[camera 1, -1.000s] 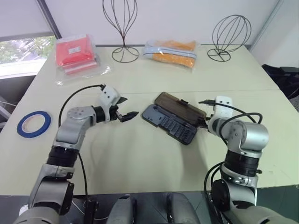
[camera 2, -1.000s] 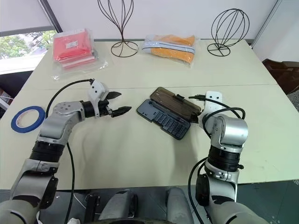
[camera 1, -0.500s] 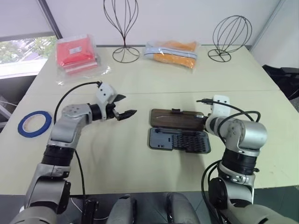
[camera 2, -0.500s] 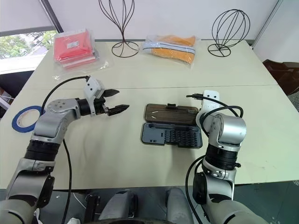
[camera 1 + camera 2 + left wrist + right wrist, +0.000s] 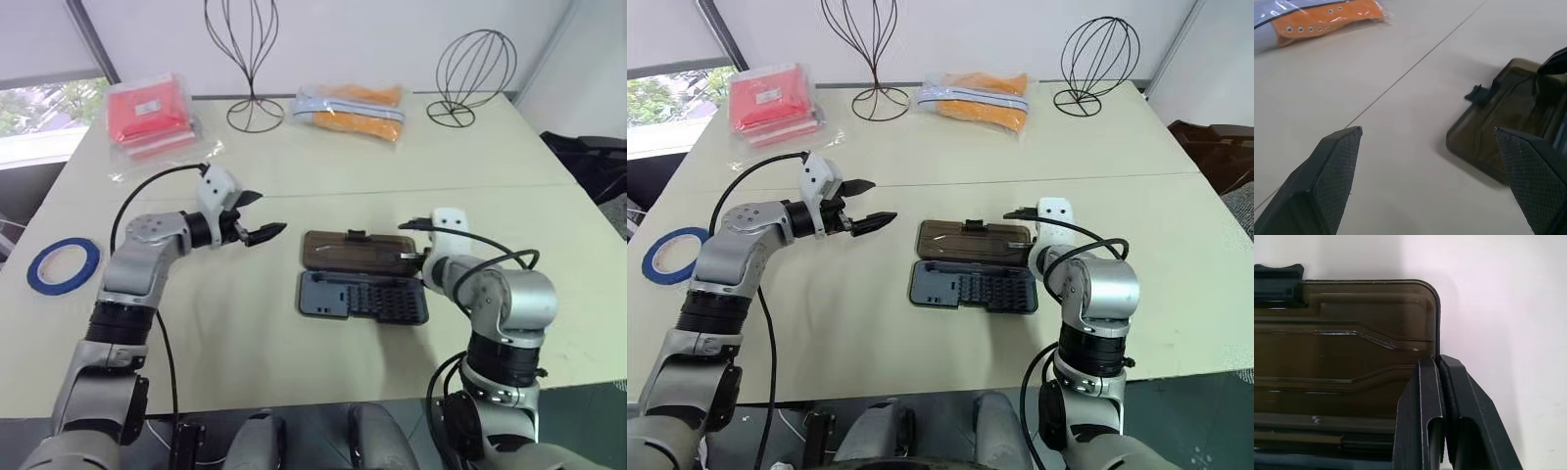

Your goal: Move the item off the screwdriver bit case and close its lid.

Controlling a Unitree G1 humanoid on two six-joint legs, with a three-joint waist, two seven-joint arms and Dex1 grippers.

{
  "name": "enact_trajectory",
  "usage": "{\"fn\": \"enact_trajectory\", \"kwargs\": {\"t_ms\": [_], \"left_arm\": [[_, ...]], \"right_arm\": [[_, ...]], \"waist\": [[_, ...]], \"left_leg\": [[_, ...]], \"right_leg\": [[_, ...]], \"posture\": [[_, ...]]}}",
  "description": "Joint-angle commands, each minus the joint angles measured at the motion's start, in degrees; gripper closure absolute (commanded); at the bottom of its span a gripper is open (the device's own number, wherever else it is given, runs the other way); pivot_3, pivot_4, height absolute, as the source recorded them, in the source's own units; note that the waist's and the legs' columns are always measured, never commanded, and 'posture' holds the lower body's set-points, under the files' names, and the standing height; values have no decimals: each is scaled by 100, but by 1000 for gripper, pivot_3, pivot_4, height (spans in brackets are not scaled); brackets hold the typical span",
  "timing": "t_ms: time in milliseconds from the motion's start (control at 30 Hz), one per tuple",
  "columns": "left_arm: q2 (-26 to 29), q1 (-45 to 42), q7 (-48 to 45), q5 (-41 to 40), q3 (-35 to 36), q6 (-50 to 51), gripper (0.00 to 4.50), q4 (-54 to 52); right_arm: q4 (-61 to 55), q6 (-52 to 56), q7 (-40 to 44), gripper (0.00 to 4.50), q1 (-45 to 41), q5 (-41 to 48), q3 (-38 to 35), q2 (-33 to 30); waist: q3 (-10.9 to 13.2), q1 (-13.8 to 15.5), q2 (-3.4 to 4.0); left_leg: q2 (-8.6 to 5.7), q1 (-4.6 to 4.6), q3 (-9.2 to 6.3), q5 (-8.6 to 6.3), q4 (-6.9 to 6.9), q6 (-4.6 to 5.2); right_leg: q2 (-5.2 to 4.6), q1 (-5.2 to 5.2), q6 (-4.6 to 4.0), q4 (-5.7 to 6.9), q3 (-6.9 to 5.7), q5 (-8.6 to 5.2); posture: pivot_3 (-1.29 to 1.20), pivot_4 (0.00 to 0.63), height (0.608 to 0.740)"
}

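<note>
Gripping the end of the lid (image 5: 1352, 347), the right gripper (image 5: 1439, 361) has its two fingers (image 5: 1422, 396) pressed almost together, with the thin edge of the lid caught between them. A second ago the screwdriver bit case (image 5: 362, 279) lay slanted on the table (image 5: 294, 372). Now it lies straight across in front of the robot, much as it did half a second ago. It is open and flat, with the brown lid on the far side and the dark tray (image 5: 362, 301) on the near side. The whole picture has slid a little since then, so the camera moved, not the packets at the back.

The left gripper (image 5: 266, 213) is held wide open with nothing in it. It hangs over the table near the left end of the case, not touching it, in about the same spot as before.

In the head views the right gripper's tips are mostly hidden behind its own wrist. The rows in the tray can be made out. The left wrist view cuts the case off at the picture's edge, showing one corner of the lid and its small latch (image 5: 1477, 93)
</note>
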Motion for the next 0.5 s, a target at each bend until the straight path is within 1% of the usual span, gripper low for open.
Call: {"fn": "enact_trajectory", "kwargs": {"t_ms": [33,333,500], "left_arm": [[34,-133,0,-22,80,-85,0,-129],[18,-125,4,-18,52,-68,0,-161],[21,-121,3,-15,46,-60,0,-167]], "right_arm": [[-259,62,112,4454,127,383,168,-50],[-608,62,-164,4454,331,1184,152,-280],[-803,62,-530,4454,463,1885,93,-392]], "waist": [[0,-7,0],[0,2,0],[1,6,1]], "left_leg": [[0,0,0,0,-2,0],[0,-2,0,-3,-2,6],[0,-3,-1,-5,-2,8]], "right_leg": [[0,-2,0,1,0,0],[0,-4,0,1,1,0],[0,-4,0,0,1,0]], "posture": [[0,150,740],[0,150,740],[0,150,740]]}}
